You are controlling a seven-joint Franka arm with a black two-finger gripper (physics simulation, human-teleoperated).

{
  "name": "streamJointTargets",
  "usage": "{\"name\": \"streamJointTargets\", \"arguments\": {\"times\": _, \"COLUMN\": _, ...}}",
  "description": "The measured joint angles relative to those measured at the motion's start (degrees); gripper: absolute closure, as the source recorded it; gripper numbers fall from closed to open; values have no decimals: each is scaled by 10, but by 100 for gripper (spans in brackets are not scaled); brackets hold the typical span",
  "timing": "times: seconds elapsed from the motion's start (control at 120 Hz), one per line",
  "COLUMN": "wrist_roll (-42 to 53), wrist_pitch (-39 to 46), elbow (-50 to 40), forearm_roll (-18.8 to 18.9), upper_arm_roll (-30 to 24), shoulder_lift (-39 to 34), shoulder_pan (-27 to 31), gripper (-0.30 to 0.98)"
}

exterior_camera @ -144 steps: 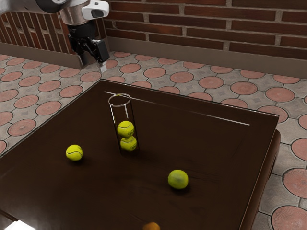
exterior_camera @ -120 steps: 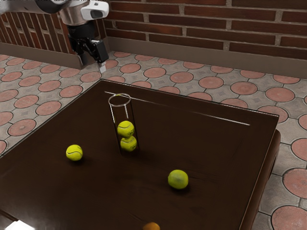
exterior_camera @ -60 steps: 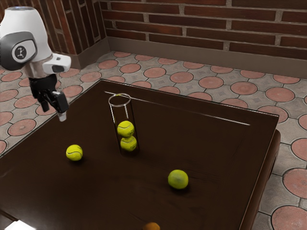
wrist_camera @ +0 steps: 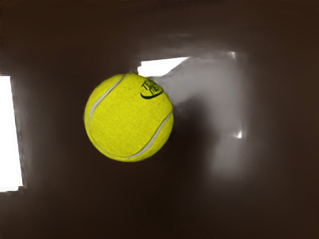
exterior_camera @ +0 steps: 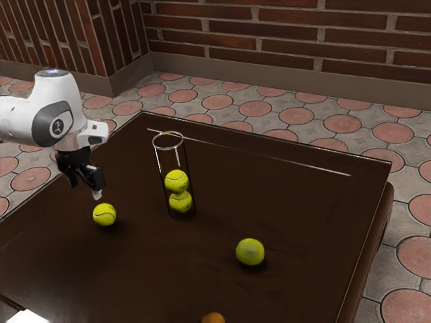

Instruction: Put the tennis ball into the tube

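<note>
One tennis ball (exterior_camera: pixel 104 214) is seen outside the tube (exterior_camera: pixel 178 160), resting on the dark table (exterior_camera: pixel 316 215) toward the exterior view's left. In the wrist view its yellow felt is crossed by pale seams and marked with dark lettering, and a dim shadow is cast beside it on the tabletop.

Just above the ball, the gripper (exterior_camera: pixel 85 189) is held pointing downward with its fingers parted; nothing is grasped between them. The white arm (exterior_camera: pixel 59 111) is extended from the exterior view's left.

Toward the exterior view's right from the loose ball, the clear tube is stood upright, its round rim left uncovered. Two balls are stacked inside, the upper ball (exterior_camera: pixel 176 180) being rested on the lower ball (exterior_camera: pixel 180 202).

Farther toward the exterior view's right, a yellow-green round thing (exterior_camera: pixel 250 252) is set apart on the table. An orange thing (exterior_camera: pixel 213 317) is partly cut off by the exterior view's lower edge. Beyond the table, a floor of round reddish tiles (exterior_camera: pixel 296 116) is bounded by a brick wall (exterior_camera: pixel 269 44).
</note>
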Motion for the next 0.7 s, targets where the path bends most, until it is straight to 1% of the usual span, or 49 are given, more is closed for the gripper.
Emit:
{"name": "streamJointTargets", "arguments": {"times": 0.2, "wrist_roll": 26, "wrist_pitch": 70, "elbow": 9, "forearm_roll": -12, "upper_arm_roll": 0, "shoulder_lift": 76, "shoulder_pan": 17, "gripper": 0}}
{"name": "streamJointTargets", "arguments": {"times": 0.367, "wrist_roll": 44, "wrist_pitch": 102, "elbow": 22, "forearm_roll": -22, "upper_arm_roll": -1, "shoulder_lift": 125, "shoulder_pan": 29, "gripper": 0}}
{"name": "streamJointTargets", "arguments": {"times": 0.525, "wrist_roll": 64, "wrist_pitch": 131, "elbow": 31, "forearm_roll": -59, "upper_arm_roll": -3, "shoulder_lift": 169, "shoulder_pan": 30, "gripper": 0}}
{"name": "streamJointTargets", "arguments": {"times": 0.7, "wrist_roll": 82, "wrist_pitch": 146, "elbow": 47, "forearm_roll": -82, "upper_arm_roll": -5, "shoulder_lift": 204, "shoulder_pan": 30, "gripper": 0}}
